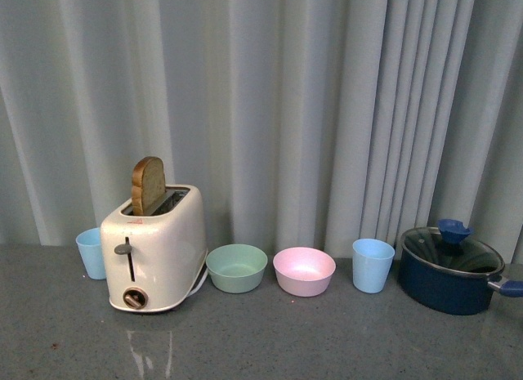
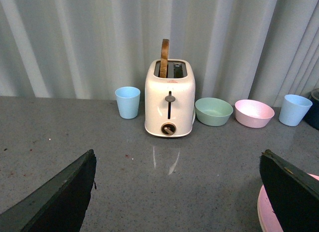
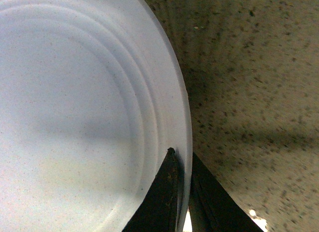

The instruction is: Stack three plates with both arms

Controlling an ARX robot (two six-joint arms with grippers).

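Observation:
The light blue plate (image 3: 75,112) fills most of the right wrist view, and my right gripper (image 3: 182,159) is shut on its rim, one finger inside the plate and one outside. It hangs above the speckled grey table (image 3: 259,92). In the left wrist view my left gripper (image 2: 177,192) is open, its two black fingers (image 2: 60,197) wide apart over bare table. A sliver of the pink plate (image 2: 266,214) shows beside the finger at the picture's right edge. Neither arm nor any plate appears in the front view.
At the back by the curtain stand a cream toaster (image 1: 155,245) with a bread slice, a green bowl (image 1: 237,267), a pink bowl (image 1: 304,270), two light blue cups (image 1: 373,265) (image 1: 91,252) and a dark blue lidded pot (image 1: 452,268).

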